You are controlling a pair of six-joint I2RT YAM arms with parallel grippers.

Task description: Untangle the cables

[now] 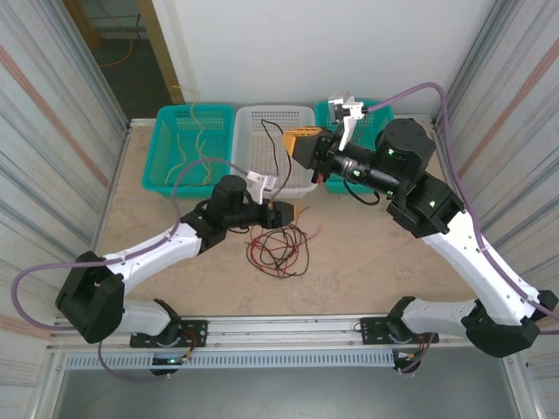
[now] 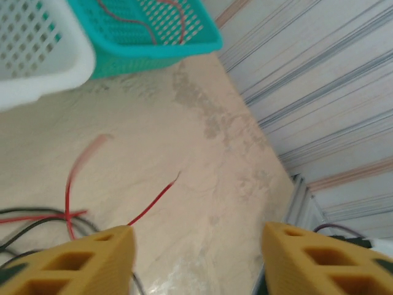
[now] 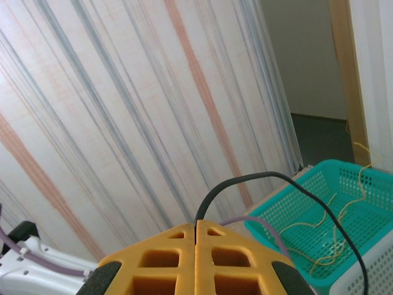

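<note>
holding a black cable [image 3: 261, 174] pinched in its closed fingers, the right gripper [image 3: 196, 225] keeps it above the white basket [image 1: 262, 110], probably to separate it. the left gripper [image 2: 198, 232], fingers apart, hangs over the tangled red and black cables [image 1: 278, 244] on the tabletop [image 1: 376, 262].

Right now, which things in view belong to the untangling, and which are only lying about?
Job: red and black cables tangled on the table; black cable held in the right fingers; yellow cables; white basket; teal baskets.
Not job: purple hoses.
</note>
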